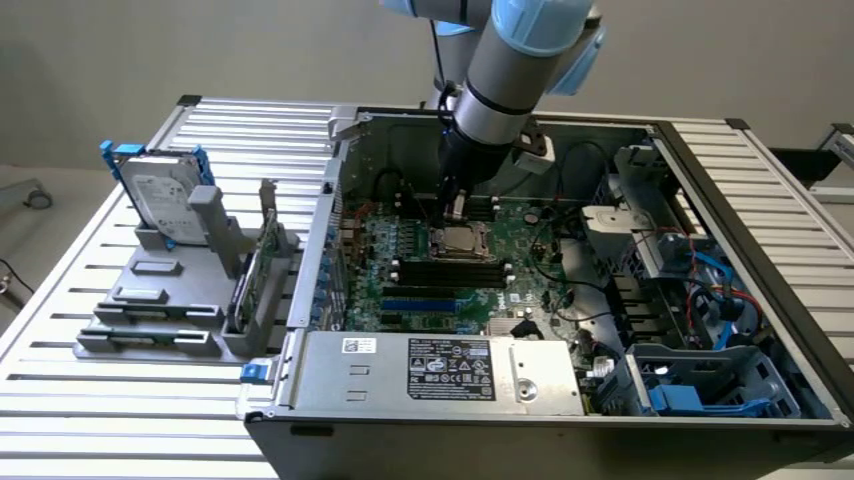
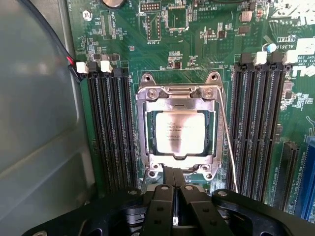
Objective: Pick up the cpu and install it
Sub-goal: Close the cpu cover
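One slatted metal desk (image 1: 80, 340) is carrying one open computer case (image 1: 534, 445) and, at the exterior view's left, one grey fixture (image 1: 154, 300). One arm (image 1: 514, 70) is reaching down into the case. One green motherboard (image 1: 534, 240) is lying on the case floor. One silver hard drive (image 1: 163, 205) with blue side brackets is standing upright in the fixture, well apart from the arm. Two banks of dark memory slots (image 2: 110, 128) are flanking one socket (image 2: 142, 132), one bank on each side. One cpu (image 2: 179, 133) is sitting flat inside the socket's metal frame, silver top facing up. One pincer (image 2: 174, 184) is hanging just beside the socket's edge, its two fingers (image 2: 165, 196) pressing together with nothing between them; contact with the frame cannot be told.
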Robot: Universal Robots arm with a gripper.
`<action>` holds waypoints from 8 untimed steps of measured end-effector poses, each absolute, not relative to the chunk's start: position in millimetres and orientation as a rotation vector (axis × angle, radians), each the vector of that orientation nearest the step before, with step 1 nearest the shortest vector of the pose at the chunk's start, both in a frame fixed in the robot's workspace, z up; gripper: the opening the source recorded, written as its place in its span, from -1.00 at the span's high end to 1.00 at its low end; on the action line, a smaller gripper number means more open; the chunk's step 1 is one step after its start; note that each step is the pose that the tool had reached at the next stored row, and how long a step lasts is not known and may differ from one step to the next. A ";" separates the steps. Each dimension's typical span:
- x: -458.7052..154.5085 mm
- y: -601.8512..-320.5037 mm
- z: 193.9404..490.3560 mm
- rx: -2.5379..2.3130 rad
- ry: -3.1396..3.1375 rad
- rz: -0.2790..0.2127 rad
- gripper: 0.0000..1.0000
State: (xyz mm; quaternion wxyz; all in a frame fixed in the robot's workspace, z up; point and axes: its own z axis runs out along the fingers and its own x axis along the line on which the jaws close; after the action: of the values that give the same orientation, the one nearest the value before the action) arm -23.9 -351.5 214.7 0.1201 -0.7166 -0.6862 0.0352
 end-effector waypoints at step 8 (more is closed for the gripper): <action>-25.3 -351.6 205.8 -2.093 -2.002 0.107 0.79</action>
State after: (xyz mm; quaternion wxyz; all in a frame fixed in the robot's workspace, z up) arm -25.3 -351.6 205.8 0.1214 -0.7168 -0.6857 0.0366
